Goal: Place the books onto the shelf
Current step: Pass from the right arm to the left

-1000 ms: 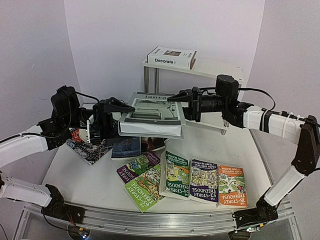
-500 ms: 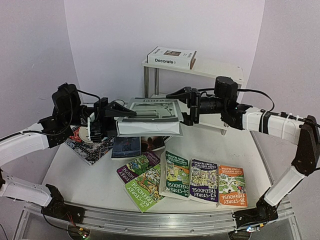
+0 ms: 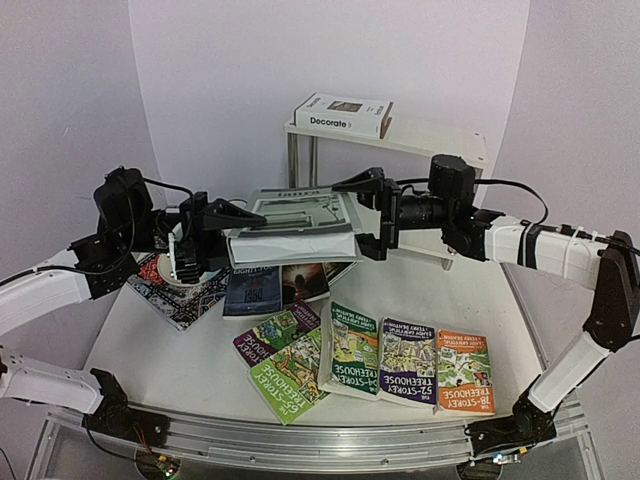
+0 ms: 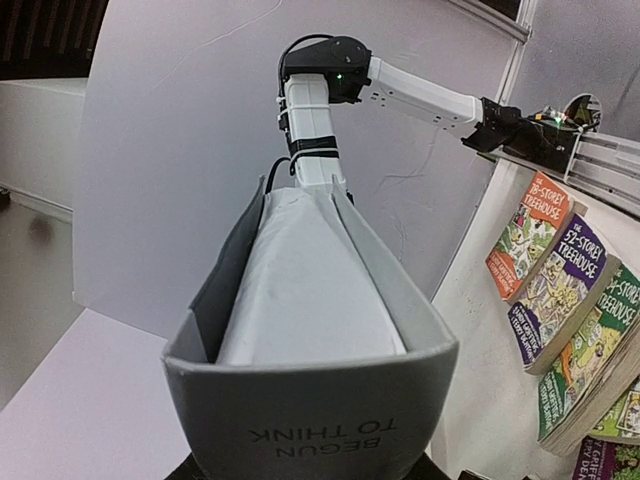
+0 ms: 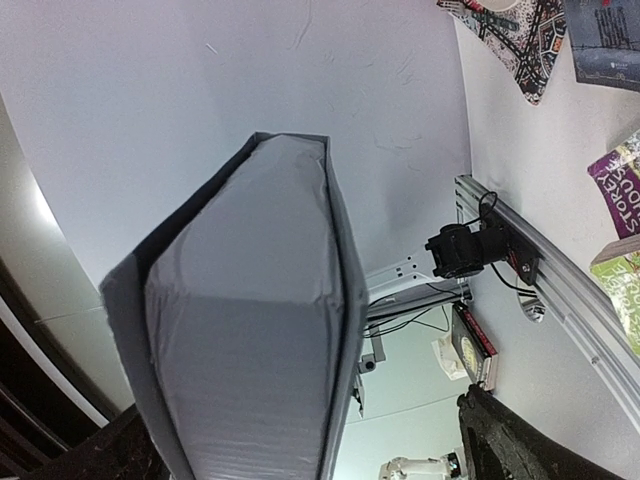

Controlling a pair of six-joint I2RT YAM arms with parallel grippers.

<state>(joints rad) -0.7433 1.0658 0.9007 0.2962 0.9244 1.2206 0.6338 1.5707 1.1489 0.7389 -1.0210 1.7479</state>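
A: The left pincer [image 3: 228, 238]?
B: Clamped on the grey book [image 3: 295, 225], at its left end, in front of the shelf [image 3: 432, 141].
A: And the right pincer [image 3: 370, 215]?
B: Jaws apart, straddling the other end. The book lies flat, lengthwise between them; this one is nearer the shelf.

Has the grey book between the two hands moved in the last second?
Yes. Against the shelf legs, the grey book has shifted slightly left in the top view, with the left hand that grips it.

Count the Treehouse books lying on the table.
5: orange book rightmost, purple book, green book, second green book front-left, second purple book just behind it. More may hide underneath.
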